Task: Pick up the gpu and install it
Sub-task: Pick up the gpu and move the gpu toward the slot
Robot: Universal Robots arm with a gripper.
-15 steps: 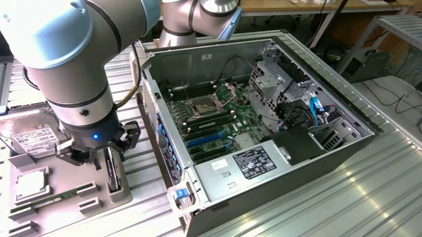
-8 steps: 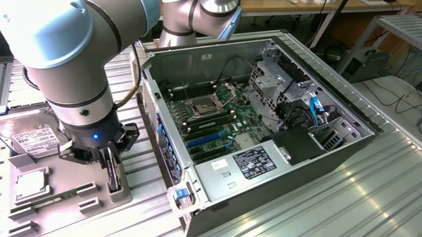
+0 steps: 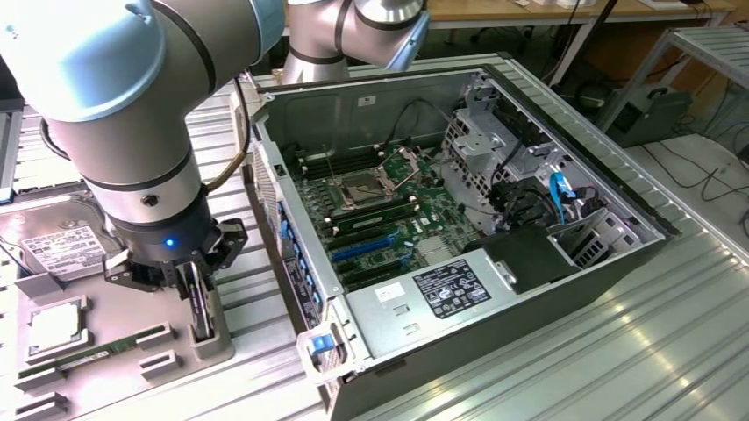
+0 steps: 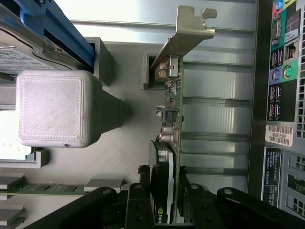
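A ribbed metal table (image 3: 585, 351) carries a grey holder tray (image 3: 117, 386) at the exterior view's left and an open computer case (image 3: 339, 114) beside it. The gpu (image 3: 202, 314) (image 4: 172, 105) stands on edge in a slot of the tray, with its silver bracket (image 4: 190, 28) at the end away from the gripper. The gripper (image 3: 193, 282) (image 4: 164, 200) is clamped on the card, one finger against the black cooler side and the other against the green board side. A hard drive (image 3: 59, 250), a processor (image 3: 56, 324) and a RAM stick (image 3: 88, 355) also lie on the tray. The case's motherboard (image 3: 398, 210) is exposed.
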